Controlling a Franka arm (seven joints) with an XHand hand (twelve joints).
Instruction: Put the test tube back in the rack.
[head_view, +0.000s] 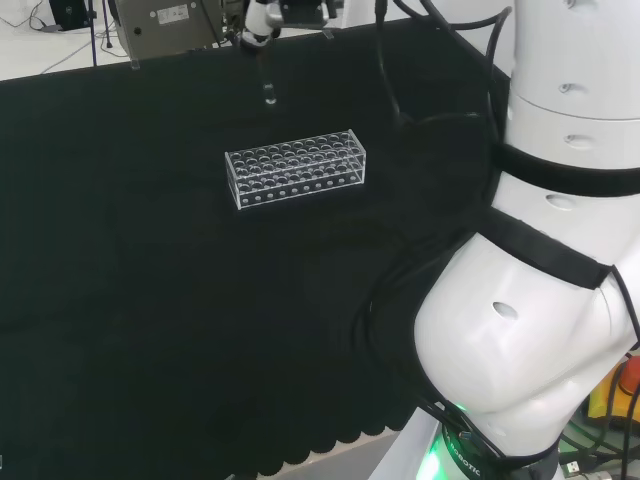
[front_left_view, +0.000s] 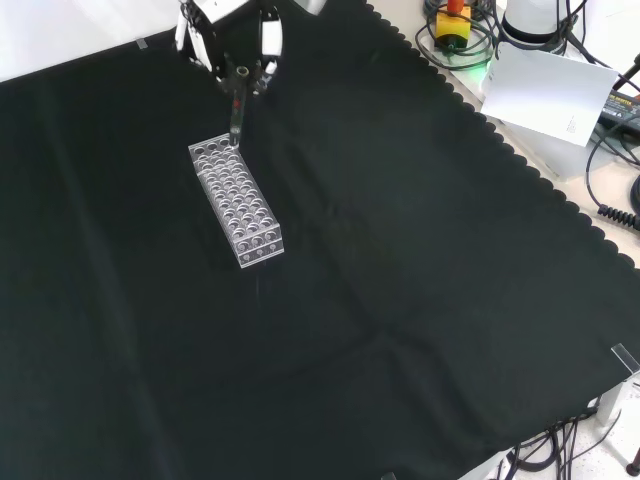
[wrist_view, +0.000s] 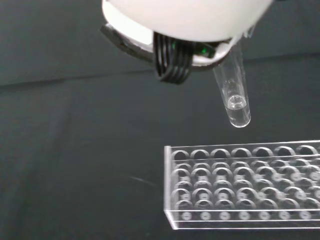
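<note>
One hand (front_left_view: 228, 40) is counted at the top of the front view. One test tube (wrist_view: 235, 95) is seen in it, clear glass, rounded end downward. One rack (head_view: 296, 167) is counted on the worktop (front_left_view: 420, 300), clear plastic, with many round wells in rows; the wells are not counted with certainty. One black cloth is noted over the worktop. One white sheet of paper (front_left_view: 545, 92) is noted beyond the cloth's edge in the front view. One red and yellow button (front_left_view: 455, 20) is noted near that sheet.
</note>
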